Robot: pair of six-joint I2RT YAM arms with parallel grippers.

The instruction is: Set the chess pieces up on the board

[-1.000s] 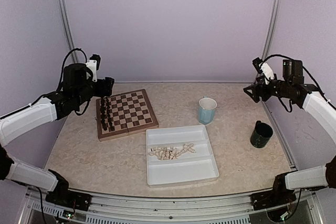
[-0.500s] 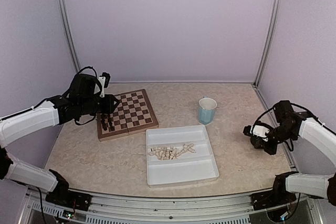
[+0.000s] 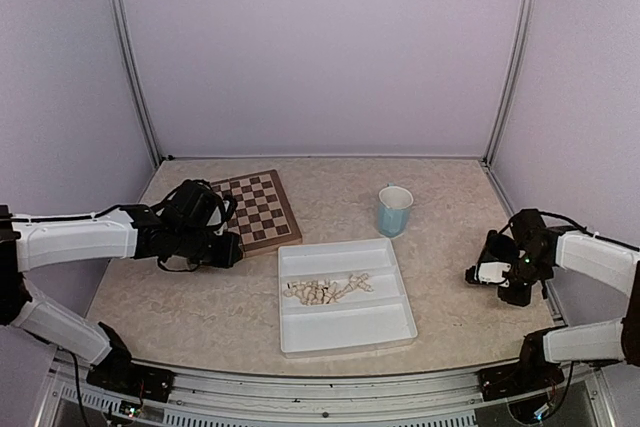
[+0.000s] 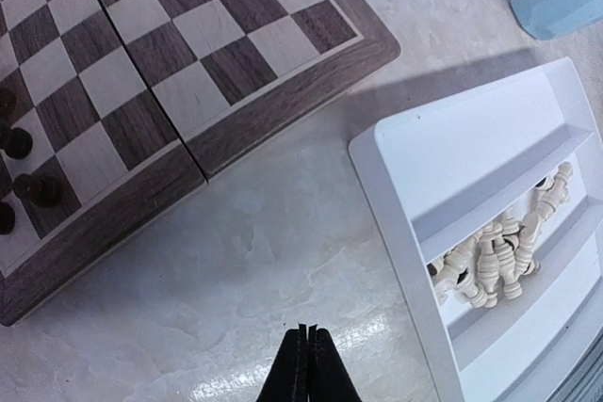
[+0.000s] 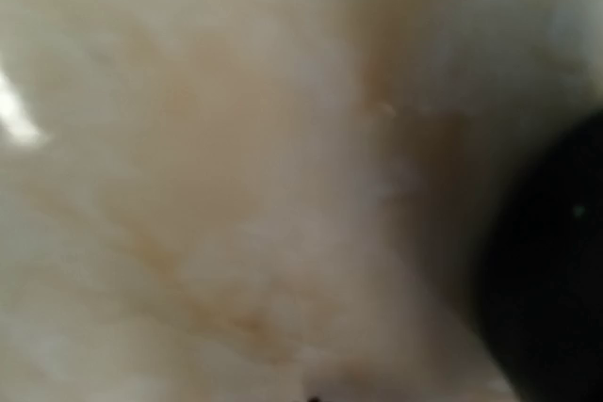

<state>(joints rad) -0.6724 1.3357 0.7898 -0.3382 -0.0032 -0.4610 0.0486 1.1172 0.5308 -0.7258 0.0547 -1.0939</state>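
Tiny cream-white chess pieces (image 4: 490, 261) lie jumbled in a white plastic tray (image 4: 471, 138); left gripper (image 4: 303, 329) and right gripper (image 3: 485, 274) are both pinched closed, the left empty.

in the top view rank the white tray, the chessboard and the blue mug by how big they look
1. white tray, largest
2. chessboard, its left part hidden by the left arm
3. blue mug, clearly smallest

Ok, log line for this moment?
left gripper: shut, empty, between board and tray | right gripper: shut, low on right side | chess pieces: in tray
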